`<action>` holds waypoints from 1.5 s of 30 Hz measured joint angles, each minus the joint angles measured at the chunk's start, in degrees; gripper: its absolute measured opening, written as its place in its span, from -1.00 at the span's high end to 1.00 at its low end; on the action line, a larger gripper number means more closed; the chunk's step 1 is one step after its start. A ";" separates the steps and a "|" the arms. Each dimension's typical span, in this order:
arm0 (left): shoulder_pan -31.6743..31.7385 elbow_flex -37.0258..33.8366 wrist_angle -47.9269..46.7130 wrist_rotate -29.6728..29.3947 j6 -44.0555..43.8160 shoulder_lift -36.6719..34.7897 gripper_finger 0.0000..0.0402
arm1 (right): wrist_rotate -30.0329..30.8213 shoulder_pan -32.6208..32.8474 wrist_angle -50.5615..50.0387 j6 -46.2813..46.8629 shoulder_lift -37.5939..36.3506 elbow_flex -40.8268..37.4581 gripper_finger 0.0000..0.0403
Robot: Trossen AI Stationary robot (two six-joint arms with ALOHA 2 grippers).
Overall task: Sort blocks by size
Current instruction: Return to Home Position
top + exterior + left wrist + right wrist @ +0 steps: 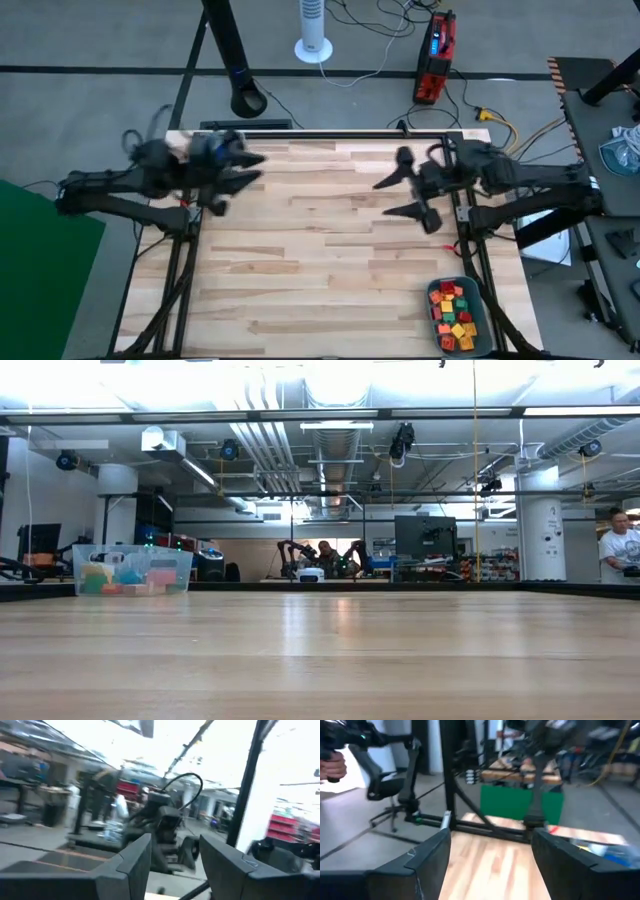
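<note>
My table layout from above.
The blocks [452,310] lie in the tray [487,325], in the table's [320,270] corner on the right arm's side.

Table [320,250] centre and left side passable. Obstructions: grey-blue tray [486,300] of blocks [455,315] at the high view's lower right corner; left gripper [258,168] and right gripper [384,198] flanking the far half.

Two robot tools, the left end effector [258,168] and the right end effector [384,198], hang over one table [320,270] bearing one grey-blue tray [488,318] of roughly a dozen coloured blocks [452,312], with one white fan [313,30] beyond the table.
</note>
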 joint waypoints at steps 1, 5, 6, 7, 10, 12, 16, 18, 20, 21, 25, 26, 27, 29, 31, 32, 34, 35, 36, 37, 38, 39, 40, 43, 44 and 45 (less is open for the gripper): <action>-0.13 -2.84 0.30 -0.77 0.20 -3.33 0.23 | -0.43 -0.65 -0.13 -0.62 -2.37 -1.83 -0.31; -0.67 -13.36 3.22 -1.74 0.23 -15.71 0.23 | 0.14 -1.68 -0.48 -1.59 -12.45 -9.31 -0.35; -0.66 -15.91 3.66 -1.98 0.41 -18.75 0.23 | 0.06 -2.04 -0.39 -1.57 -15.23 -11.37 -0.35; -0.66 -18.40 3.90 -2.68 0.86 -21.31 0.23 | -0.04 -2.43 -0.39 -1.49 -17.93 -13.25 -0.36; -0.62 -25.54 7.62 -4.76 2.86 -28.09 0.23 | -0.06 -4.06 -0.21 -0.78 -25.87 -18.52 -0.38; -0.65 -29.95 10.70 -4.84 3.99 -32.10 0.23 | 0.35 -4.93 -0.44 -0.10 -31.02 -21.74 -0.39; -0.63 -37.61 16.55 -4.95 4.47 -38.71 0.23 | 0.02 -5.73 -0.67 0.97 -40.90 -26.82 -0.42; -0.63 -41.56 19.29 -4.97 4.37 -40.99 0.23 | 0.17 -5.73 -1.28 1.44 -45.81 -29.15 -0.43; -0.63 -45.33 22.31 -4.96 4.28 -42.75 0.23 | 1.14 -5.73 -3.03 2.19 -51.09 -31.45 -0.45; -0.63 -47.20 23.85 -4.95 4.29 -43.48 0.23 | 2.13 -5.73 -4.52 2.55 -53.72 -32.85 -0.45; -0.76 -55.99 32.49 -4.88 3.97 -43.99 0.23 | 6.13 -5.73 -6.59 2.11 -60.26 -38.88 -0.48; -0.78 -58.45 35.18 -4.50 3.74 -43.78 0.23 | 5.50 -5.73 -8.62 1.19 -60.15 -39.05 -0.49; -0.81 -60.64 37.63 -4.40 3.60 -43.29 0.23 | 4.47 -5.73 -8.96 -0.40 -59.37 -39.70 -0.50; -0.93 -62.15 36.94 -3.59 4.72 -42.95 0.23 | 3.38 -5.71 -3.88 -3.06 -57.11 -42.21 -0.52; -0.94 -61.29 29.03 -3.85 6.98 -42.20 0.23 | 2.66 -5.73 0.70 -5.09 -57.10 -47.34 -0.53; -0.92 -61.56 27.02 -5.03 8.04 -41.41 0.23 | 2.43 -5.72 5.61 -5.54 -56.86 -50.56 -0.54; -0.91 -62.50 27.51 -6.70 9.88 -40.38 0.23 | 2.61 -5.72 16.39 -5.14 -57.34 -56.68 -0.55; -0.94 -62.46 27.91 -7.00 10.59 -39.85 0.23 | 2.58 -5.72 20.76 -4.73 -57.54 -59.89 -0.56; -0.96 -62.45 27.94 -7.04 11.31 -39.50 0.23 | 2.56 -5.71 24.67 -4.28 -57.57 -62.69 -0.57; -0.96 -62.47 27.95 -7.00 12.04 -39.21 0.23 | 2.64 -5.69 27.88 -3.79 -57.61 -65.29 -0.57; -0.99 -62.47 27.51 -6.96 12.69 -38.86 0.23 | 3.38 -5.71 25.92 -3.80 -57.83 -65.01 -0.58; -1.01 -62.47 27.07 -6.60 13.02 -38.42 0.23 | 3.82 -5.71 22.59 -4.31 -57.85 -64.79 -0.59; -1.03 -62.47 26.90 -5.91 12.99 -38.05 0.23 | 5.46 -5.71 19.90 -4.21 -57.65 -64.82 -0.59; -1.16 -62.47 26.74 -3.82 9.48 -36.77 0.23 | 12.17 -5.73 15.50 0.39 -57.57 -65.11 -0.61; -1.16 -62.46 27.22 -3.05 7.45 -36.26 0.23 | 13.21 -5.73 14.57 3.33 -57.50 -65.11 -0.62; -1.18 -62.45 27.86 -2.46 5.55 -35.81 0.23 | 13.61 -5.73 13.86 6.73 -57.51 -65.11 -0.62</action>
